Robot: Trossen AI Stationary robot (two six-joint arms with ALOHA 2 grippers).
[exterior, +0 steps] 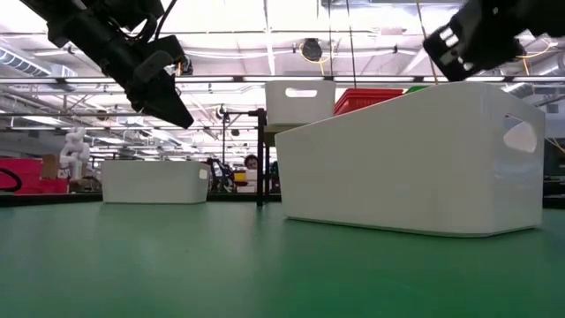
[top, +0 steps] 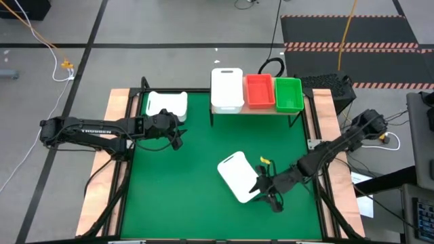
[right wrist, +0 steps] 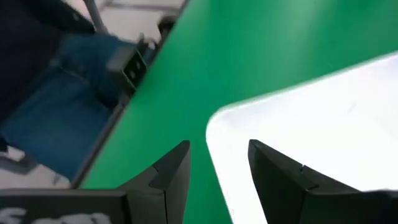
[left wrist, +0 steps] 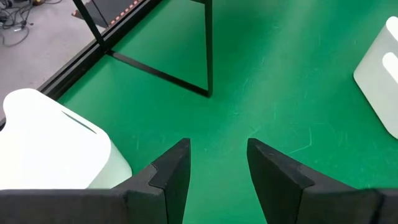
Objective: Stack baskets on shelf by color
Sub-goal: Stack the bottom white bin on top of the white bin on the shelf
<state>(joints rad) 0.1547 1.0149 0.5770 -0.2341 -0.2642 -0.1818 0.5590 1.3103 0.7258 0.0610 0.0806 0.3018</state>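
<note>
The shelf (top: 293, 112) stands at the table's far edge and carries one white basket (top: 227, 88), one orange-red basket (top: 258, 90) and one green basket (top: 288, 93) side by side. A second white basket (top: 167, 105) rests on the table at the far left. A third white basket (top: 237, 177) lies skewed on the table near the middle, its open side up. My left gripper (left wrist: 217, 168) is open, above the mat beside the far-left basket (left wrist: 50, 143). My right gripper (right wrist: 217, 168) is open and hovers over the near right corner of the skewed basket (right wrist: 298, 137).
The shelf's black legs (left wrist: 208, 50) stand on the green mat just beyond my left gripper. Wooden table borders (top: 115, 129) run along both sides. Open green mat lies between the two white baskets on the table. A person's blue trouser leg (right wrist: 56, 118) shows past the table edge.
</note>
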